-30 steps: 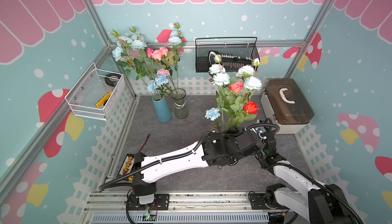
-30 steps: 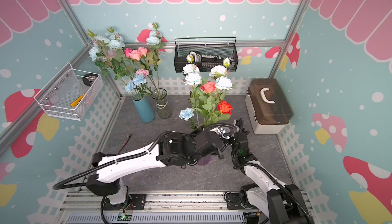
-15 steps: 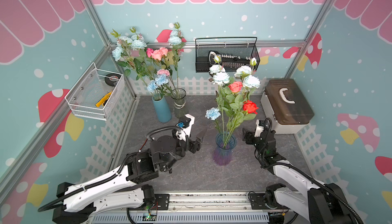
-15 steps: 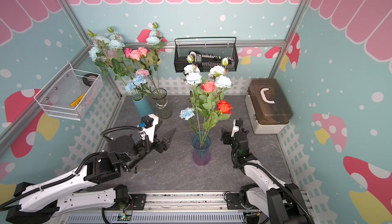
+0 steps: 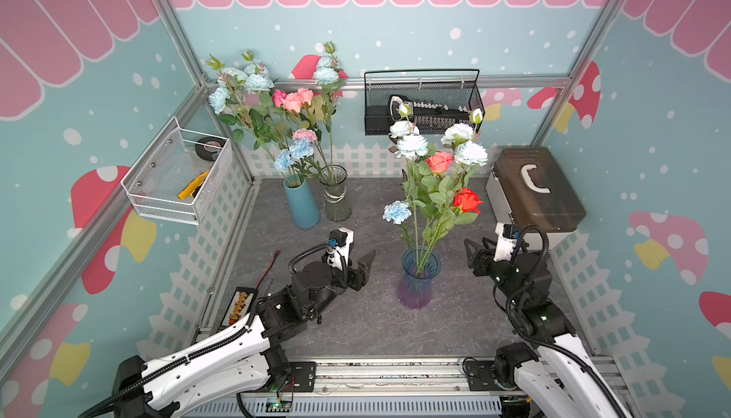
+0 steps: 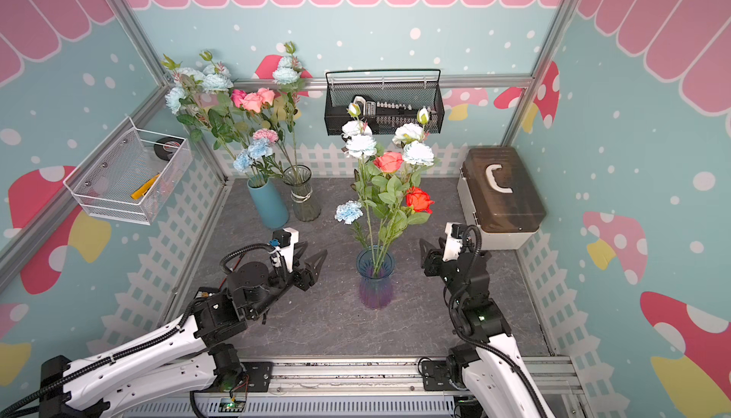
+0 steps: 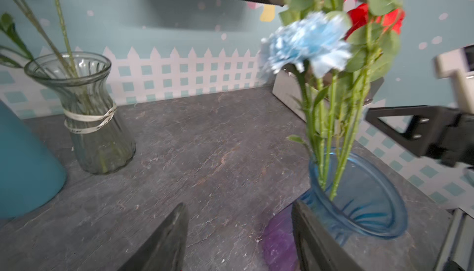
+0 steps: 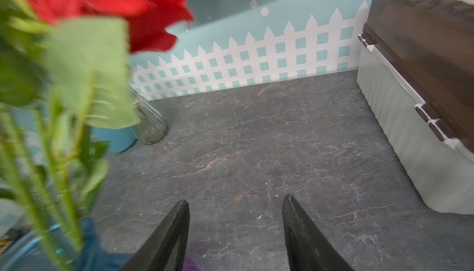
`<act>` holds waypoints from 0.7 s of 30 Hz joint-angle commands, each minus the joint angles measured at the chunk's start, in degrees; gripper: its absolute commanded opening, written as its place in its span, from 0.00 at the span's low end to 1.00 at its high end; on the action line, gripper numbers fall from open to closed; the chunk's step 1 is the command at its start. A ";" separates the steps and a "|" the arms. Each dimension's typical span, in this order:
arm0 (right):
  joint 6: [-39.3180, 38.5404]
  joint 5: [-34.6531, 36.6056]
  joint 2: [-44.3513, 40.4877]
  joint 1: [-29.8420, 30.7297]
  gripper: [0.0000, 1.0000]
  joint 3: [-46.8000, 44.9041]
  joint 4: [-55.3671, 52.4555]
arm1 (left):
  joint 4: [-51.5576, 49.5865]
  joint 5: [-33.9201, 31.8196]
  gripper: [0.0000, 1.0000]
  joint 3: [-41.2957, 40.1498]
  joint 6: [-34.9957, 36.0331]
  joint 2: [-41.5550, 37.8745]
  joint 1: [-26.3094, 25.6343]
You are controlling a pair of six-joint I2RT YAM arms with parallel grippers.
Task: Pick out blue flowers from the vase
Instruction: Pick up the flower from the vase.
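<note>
In both top views the blue-and-purple glass vase (image 5: 420,277) (image 6: 375,277) stands mid-table. It holds white flowers (image 5: 411,145) (image 6: 417,153), a small blue carnation (image 5: 396,211) (image 7: 307,41), a coral rose (image 5: 440,161) and a red rose (image 5: 466,199) (image 8: 115,0). My left gripper (image 5: 364,256) (image 6: 314,250) (image 7: 237,208) hovers open just left of the vase (image 7: 359,205), well above the table. Right of the vase (image 8: 51,244), my right gripper (image 5: 474,244) (image 6: 429,244) (image 8: 235,200) is open too. Neither holds anything.
A blue ceramic vase (image 5: 301,206) and a clear glass vase (image 5: 335,194) with more flowers stand at the back left. A brown-lidded box (image 5: 534,194) sits at the right wall. A black wire basket (image 5: 421,103) and a white one (image 5: 178,174) hang on the walls.
The left arm, stretched across the front of the vase a second ago, has drawn back to the vase's left side. The right gripper's fingers have come a little closer together.
</note>
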 commanded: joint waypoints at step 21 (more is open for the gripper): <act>-3.71 -2.28 21.43 30.44 0.42 27.84 -25.11 | 21.23 21.04 0.70 -5.26 -7.84 16.04 10.88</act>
